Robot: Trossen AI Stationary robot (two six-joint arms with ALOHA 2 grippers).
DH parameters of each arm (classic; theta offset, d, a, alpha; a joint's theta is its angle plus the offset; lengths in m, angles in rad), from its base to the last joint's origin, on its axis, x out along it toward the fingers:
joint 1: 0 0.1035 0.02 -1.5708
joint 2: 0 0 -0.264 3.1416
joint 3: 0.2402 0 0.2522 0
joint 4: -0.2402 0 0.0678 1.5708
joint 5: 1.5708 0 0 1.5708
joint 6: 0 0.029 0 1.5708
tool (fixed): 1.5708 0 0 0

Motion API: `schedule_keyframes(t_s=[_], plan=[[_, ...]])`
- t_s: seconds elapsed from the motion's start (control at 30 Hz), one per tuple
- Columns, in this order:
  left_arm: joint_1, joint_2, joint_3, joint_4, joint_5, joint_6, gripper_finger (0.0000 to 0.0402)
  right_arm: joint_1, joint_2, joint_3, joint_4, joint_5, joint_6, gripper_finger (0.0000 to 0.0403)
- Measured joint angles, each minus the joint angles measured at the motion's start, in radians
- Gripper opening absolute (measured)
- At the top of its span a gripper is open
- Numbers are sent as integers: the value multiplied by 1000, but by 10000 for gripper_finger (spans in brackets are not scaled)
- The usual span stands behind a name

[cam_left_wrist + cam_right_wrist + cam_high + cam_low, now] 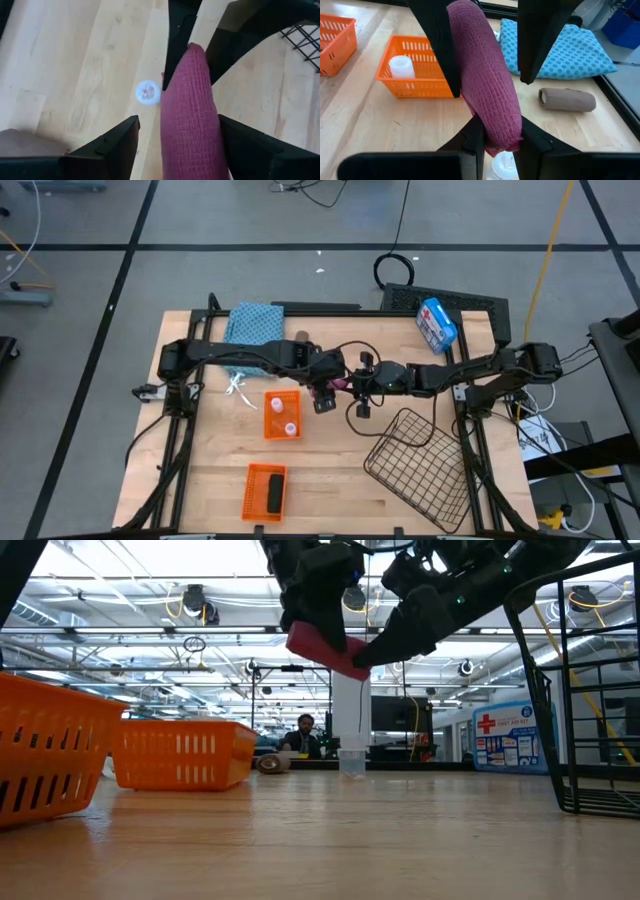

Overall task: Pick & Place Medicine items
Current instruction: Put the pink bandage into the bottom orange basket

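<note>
Our right gripper [497, 137] clamps the pink cylinder [485, 75]; our left gripper [175, 137] jaws straddle it apart, above the wooden table [330, 470].

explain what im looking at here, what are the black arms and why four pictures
These are two robot arms at a wooden table, each ending in a two-finger gripper. One picture looks straight down, one looks level across the tabletop, and two come from cameras on the arms' wrists.

Mid-table, raised off the wood, the right gripper is shut on one end of a pink cylinder. The left gripper is open with its fingers either side of the other end, so it looks like a hand-over.

On the table lie two orange baskets, one with white vials, a wire basket, a blue cloth, a brown cylinder, a loose vial and a first-aid box.
</note>
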Motion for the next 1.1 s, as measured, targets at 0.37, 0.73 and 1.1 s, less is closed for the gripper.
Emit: schedule_keyframes(t_s=[0.37,0.73,1.1], plan=[[0,-6,0,-14,56,20,102,0,0,0,-6,-7,7,71],[-124,-200,-37,-111,-98,-153,71,1,-8,-8,-85,-17,7,127],[-488,-342,-184,-255,-257,-812,71,0,-113,0,-175,-13,50,122]])
